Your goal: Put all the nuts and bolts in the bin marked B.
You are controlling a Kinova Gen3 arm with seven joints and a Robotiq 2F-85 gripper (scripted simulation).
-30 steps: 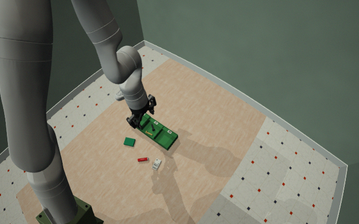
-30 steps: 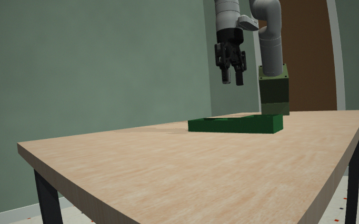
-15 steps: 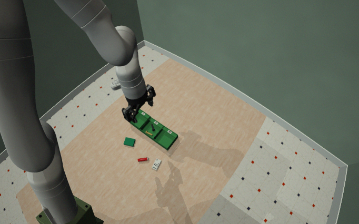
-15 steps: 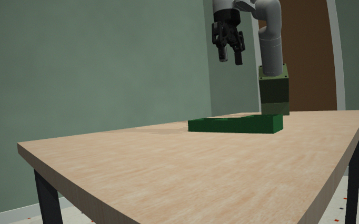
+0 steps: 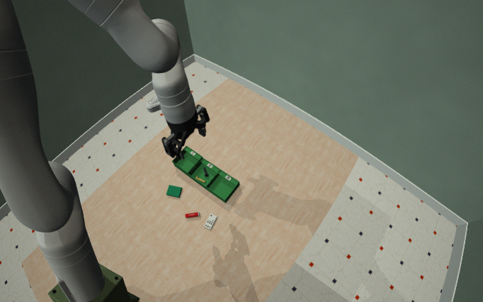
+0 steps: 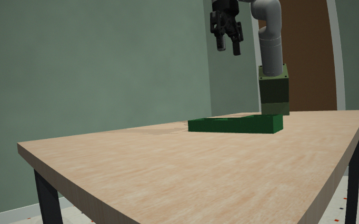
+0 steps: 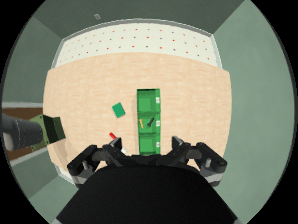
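Note:
A green three-part bin row stands on the table, with a white label on each part; the letters are too small to read. In its middle part lie a black bolt and a brass-coloured, bolt-like piece, side by side. The two end parts show nothing inside, though the gripper overlaps part of them. My gripper is wide open and empty, high above the bins. No loose nut or bolt shows on the table.
A green block, a red cylinder and a white domino-like tile lie on the table beside the bins, on the side of the robot's base.

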